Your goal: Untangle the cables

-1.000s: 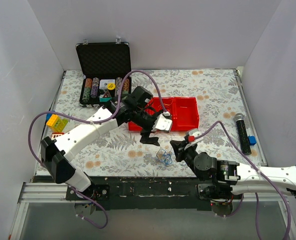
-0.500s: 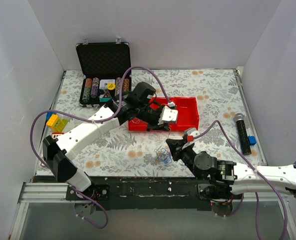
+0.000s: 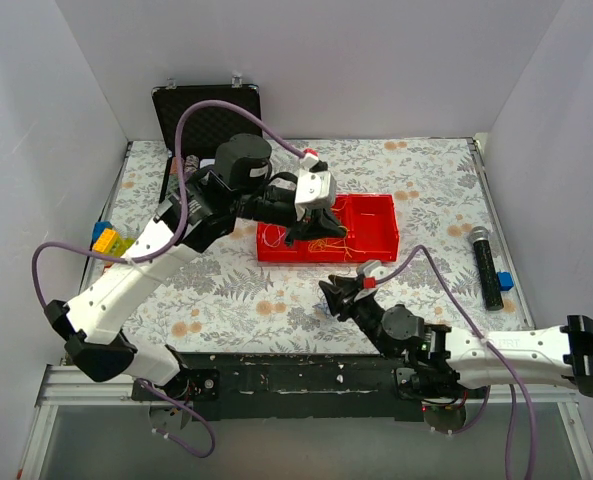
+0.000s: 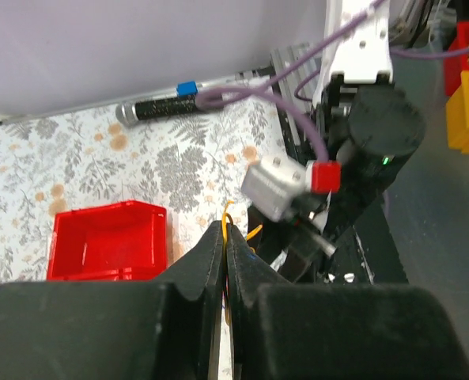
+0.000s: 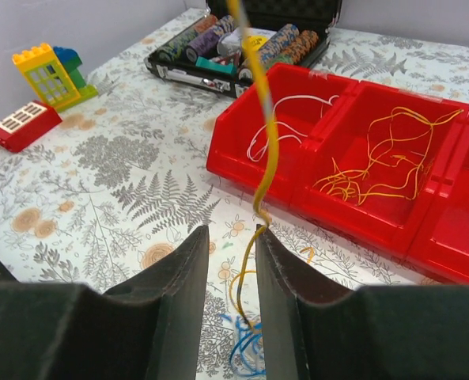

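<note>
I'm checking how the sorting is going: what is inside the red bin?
In the right wrist view the red bin holds a white wire in one compartment and yellow-orange wires in the next. The third compartment is mostly cut off, so its contents cannot be told.

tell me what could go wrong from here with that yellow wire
1. The thin yellow wire, pinched in the shut left gripper, runs down to the blue wire loops; if snagged there, lifting may drag them along.
2. The right gripper has its jaws apart around the wire, so nothing pins the loops down.
3. The red plastic bin holds a white wire and yellow wires in separate compartments; a swinging wire could land in the wrong one.
</note>
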You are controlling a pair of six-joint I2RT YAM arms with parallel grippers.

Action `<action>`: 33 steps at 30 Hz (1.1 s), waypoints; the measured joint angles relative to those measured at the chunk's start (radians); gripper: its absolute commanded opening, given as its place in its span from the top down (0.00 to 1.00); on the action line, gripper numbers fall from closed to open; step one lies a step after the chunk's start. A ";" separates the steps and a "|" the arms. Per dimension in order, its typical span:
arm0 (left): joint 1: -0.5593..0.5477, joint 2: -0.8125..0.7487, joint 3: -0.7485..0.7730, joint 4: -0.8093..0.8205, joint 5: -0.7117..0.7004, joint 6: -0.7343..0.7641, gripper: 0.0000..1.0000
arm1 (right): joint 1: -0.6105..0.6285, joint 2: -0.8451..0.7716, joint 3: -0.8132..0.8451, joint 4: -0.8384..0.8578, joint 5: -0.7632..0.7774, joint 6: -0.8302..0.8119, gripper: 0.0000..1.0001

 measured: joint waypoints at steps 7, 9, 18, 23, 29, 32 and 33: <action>-0.001 0.029 0.220 -0.003 0.010 -0.120 1.00 | -0.066 0.158 -0.008 0.076 -0.087 0.042 0.66; -0.001 0.037 0.298 0.002 0.013 -0.151 1.00 | -0.072 0.183 -0.022 0.091 -0.106 0.063 0.66; -0.002 0.011 0.444 0.170 -0.053 -0.248 1.00 | -0.074 0.223 -0.122 0.105 -0.179 0.195 0.61; -0.002 -0.028 0.386 0.340 -0.182 -0.259 1.00 | -0.074 0.223 -0.204 0.094 -0.190 0.266 0.54; -0.002 -0.059 0.277 0.520 -0.346 -0.241 1.00 | -0.074 0.217 -0.244 0.083 -0.193 0.319 0.51; -0.002 -0.051 0.243 0.567 -0.402 -0.221 1.00 | -0.074 0.200 -0.246 0.080 -0.193 0.327 0.50; -0.002 -0.048 0.230 0.580 -0.417 -0.215 1.00 | -0.074 0.190 -0.246 0.077 -0.193 0.328 0.50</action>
